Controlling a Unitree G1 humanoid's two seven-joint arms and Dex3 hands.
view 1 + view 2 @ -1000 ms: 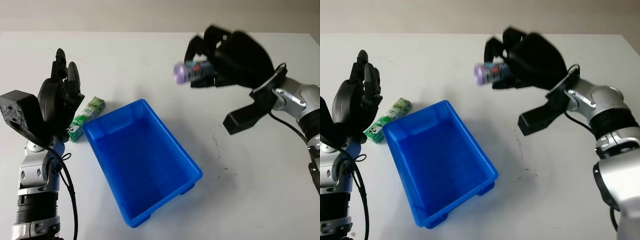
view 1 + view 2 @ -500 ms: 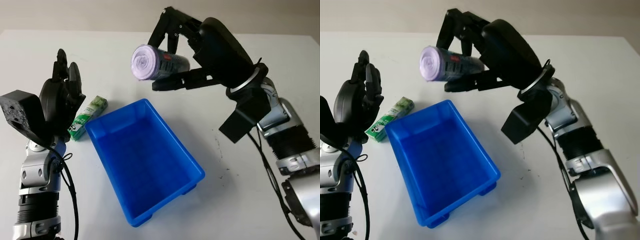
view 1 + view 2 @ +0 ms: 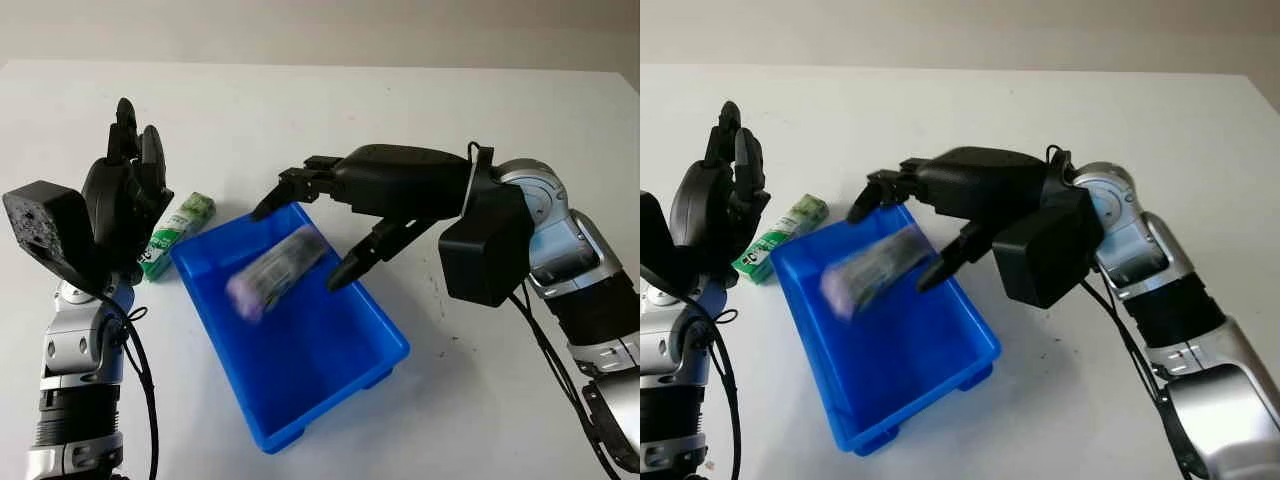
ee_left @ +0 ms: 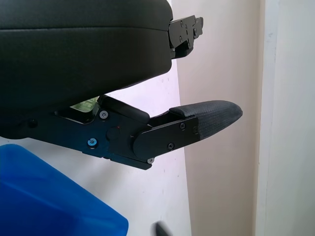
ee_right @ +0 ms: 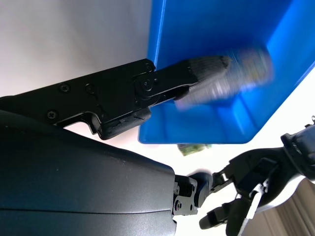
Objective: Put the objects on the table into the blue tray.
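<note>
1. Bench (image 3: 300, 110): plain white, spanning the frame; pale wall band along the top edge. A few dark specks sat right of centre.
2. Blue tray (image 3: 385, 335): lay diagonally at centre, lower right to upper left.
3. Right hand (image 3: 312, 225): reached in from the right, open over the tray's upper end, holding nothing.
4. Left hand (image 3: 125, 195): raised at the left edge, open, idle.
5. Can (image 3: 275, 272): blurred, inside the tray's outline, apparently falling.
6. Green packet (image 3: 175, 232): on the bench, just beside the tray's upper-left corner.
7. Risk, my judgement: the can could bounce or roll over the low wall; a drop onto the rim might shove the tray against the packet.
</note>
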